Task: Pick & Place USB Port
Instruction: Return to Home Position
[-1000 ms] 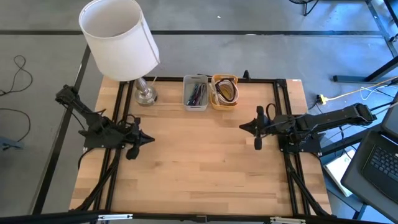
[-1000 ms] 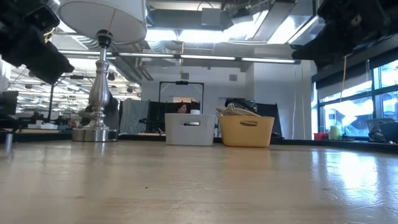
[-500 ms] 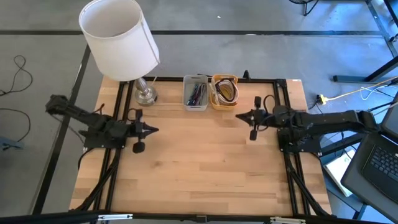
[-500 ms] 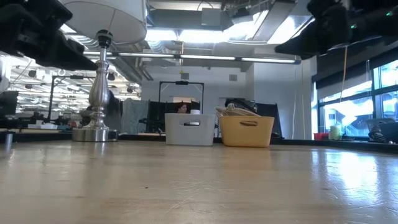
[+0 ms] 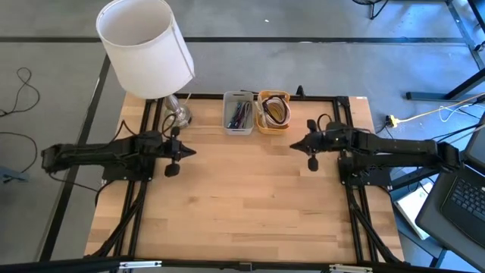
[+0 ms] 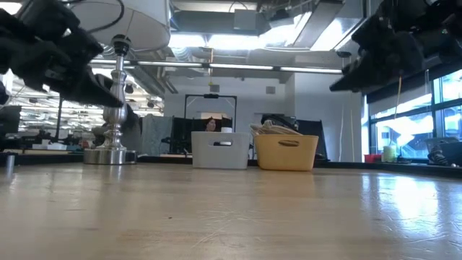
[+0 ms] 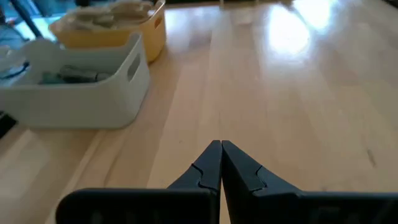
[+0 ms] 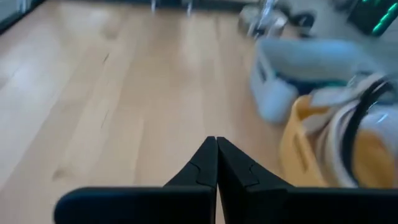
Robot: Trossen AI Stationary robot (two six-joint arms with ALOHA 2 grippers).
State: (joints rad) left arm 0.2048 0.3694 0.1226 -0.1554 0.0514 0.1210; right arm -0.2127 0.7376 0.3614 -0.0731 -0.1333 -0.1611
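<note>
A white-shaded lamp (image 5: pixel 144 47) stands on the table (image 5: pixel 242 197), probably a laptop (image 5: pixel 459 203) past its edge.

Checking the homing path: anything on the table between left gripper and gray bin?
Nothing. High view shows bare table between the shut left gripper and the gray bin.

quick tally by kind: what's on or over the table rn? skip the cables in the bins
Bins: 2, gray bin and yellow bin
Lamps: 1, lamp
Arms: 2, left arm and right arm, both with jaws shut
Total: 5
</note>
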